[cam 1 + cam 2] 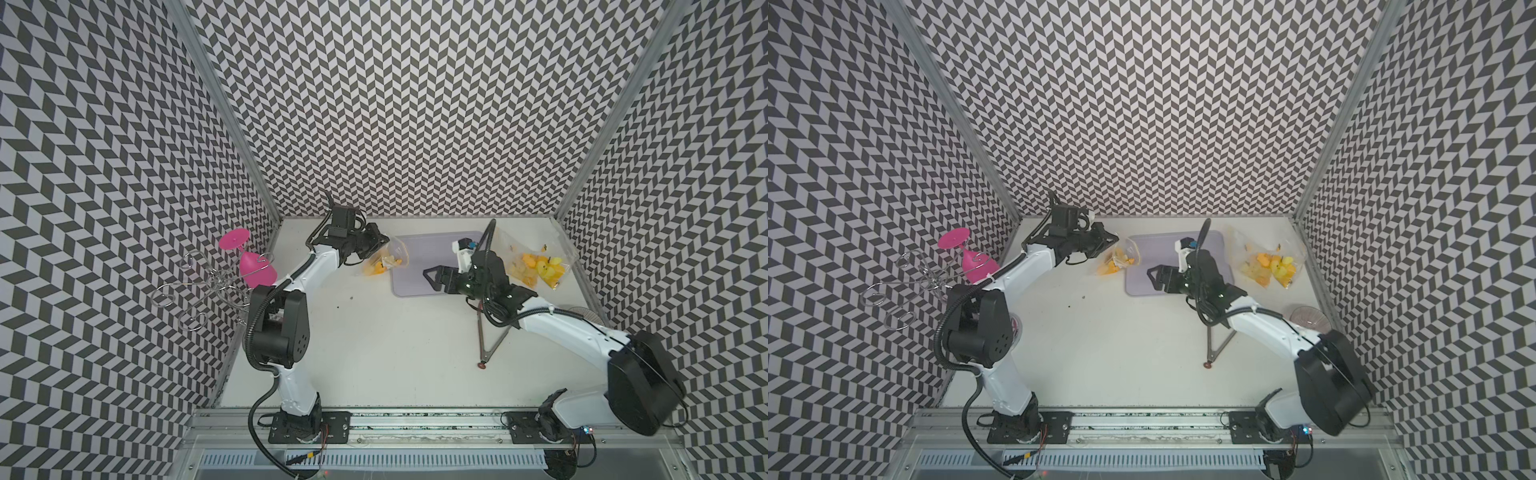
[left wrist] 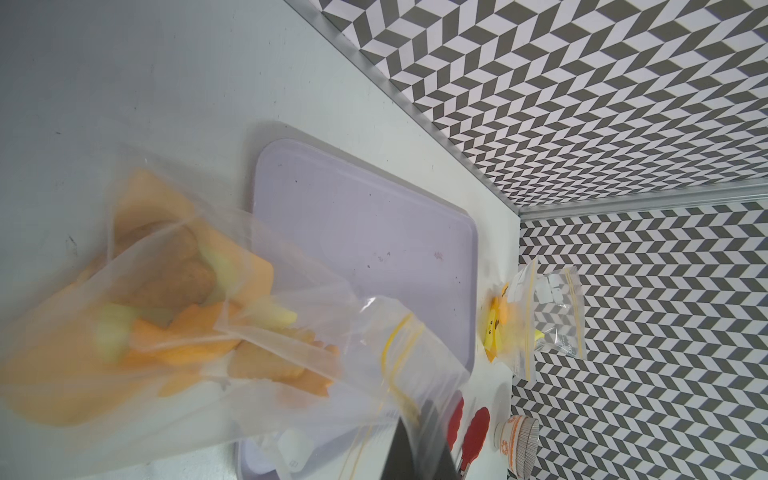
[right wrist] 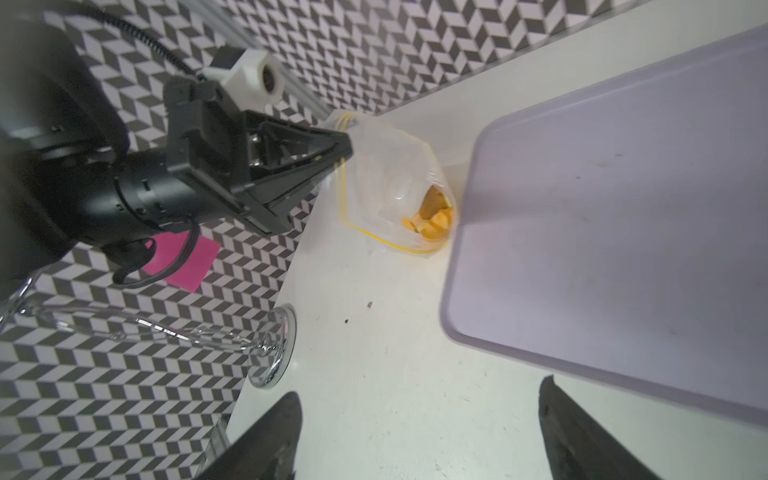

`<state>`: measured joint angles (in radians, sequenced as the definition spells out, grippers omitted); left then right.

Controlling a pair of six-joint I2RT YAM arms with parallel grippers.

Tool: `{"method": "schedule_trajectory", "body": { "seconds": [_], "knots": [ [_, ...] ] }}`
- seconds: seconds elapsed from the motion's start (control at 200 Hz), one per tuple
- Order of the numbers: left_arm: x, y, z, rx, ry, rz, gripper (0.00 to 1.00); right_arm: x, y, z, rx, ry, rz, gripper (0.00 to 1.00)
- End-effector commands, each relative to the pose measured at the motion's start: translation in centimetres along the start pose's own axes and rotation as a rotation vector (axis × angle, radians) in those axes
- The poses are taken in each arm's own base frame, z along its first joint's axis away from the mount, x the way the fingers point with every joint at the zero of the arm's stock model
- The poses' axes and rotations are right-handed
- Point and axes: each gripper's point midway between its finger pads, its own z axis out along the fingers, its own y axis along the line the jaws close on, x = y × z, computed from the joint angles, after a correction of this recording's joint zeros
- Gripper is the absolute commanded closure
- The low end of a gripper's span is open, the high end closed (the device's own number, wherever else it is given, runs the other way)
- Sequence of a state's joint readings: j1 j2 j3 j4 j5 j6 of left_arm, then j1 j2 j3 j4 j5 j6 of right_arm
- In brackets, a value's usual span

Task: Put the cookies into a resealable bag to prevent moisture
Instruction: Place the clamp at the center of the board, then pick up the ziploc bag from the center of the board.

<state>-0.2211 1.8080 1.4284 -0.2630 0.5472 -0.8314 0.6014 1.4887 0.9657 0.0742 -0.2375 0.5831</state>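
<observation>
Already the cookies (image 2: 178,332) sit inside the clear resealable bag (image 3: 390,174), whose bottom rests on the worktop (image 1: 374,353) just beside the lavender tray (image 1: 419,249). To seal it well, I think the zip must be pinched near the held corner and pressed along. The left arm's fingers (image 3: 316,141), well above the worktop, are clamped on the yellow zip edge. The right arm's fingers (image 3: 274,440) hover over the tray, wide apart and holding nothing.

The resealable bag (image 1: 384,258) sits at the left edge of the tray (image 1: 428,257), partly over it, the cookies (image 1: 376,268) inside. Other bags (image 1: 536,266) lie right of the tray; tongs (image 1: 480,332) lie before its right corner.
</observation>
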Motion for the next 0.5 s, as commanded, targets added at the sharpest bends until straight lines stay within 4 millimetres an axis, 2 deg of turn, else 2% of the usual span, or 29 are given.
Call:
{"method": "schedule_trajectory", "body": {
  "seconds": [0.0, 0.1, 0.185, 0.28, 0.496],
  "knots": [
    [-0.2, -1.6, -1.2, 0.034, -0.019, 0.019, 1.0, -1.3, 1.5, 2.7, -0.065, -0.006, -0.07, 0.13],
    [-0.2, -1.7, -1.2, 0.034, -0.021, 0.019, 1.0, -0.8, 0.9, 5.5, -0.06, 0.05, -0.081, 0.14],
    [-0.2, -1.8, -1.2, 0.035, -0.02, 0.02, 1.0, -0.9, 0.0, 7.1, -0.02, 0.061, -0.079, 0.15],
    [-0.1, -2.0, -1.3, 0.036, -0.02, 0.023, 1.0, -1.8, -1.3, 8.1, 0.035, 0.042, -0.063, 0.17],
    [0.0, -2.4, -1.5, 0.039, -0.018, 0.03, 1.0, -3.0, -2.9, 9.9, 0.027, 0.042, -0.013, 0.21]
  ]
}}
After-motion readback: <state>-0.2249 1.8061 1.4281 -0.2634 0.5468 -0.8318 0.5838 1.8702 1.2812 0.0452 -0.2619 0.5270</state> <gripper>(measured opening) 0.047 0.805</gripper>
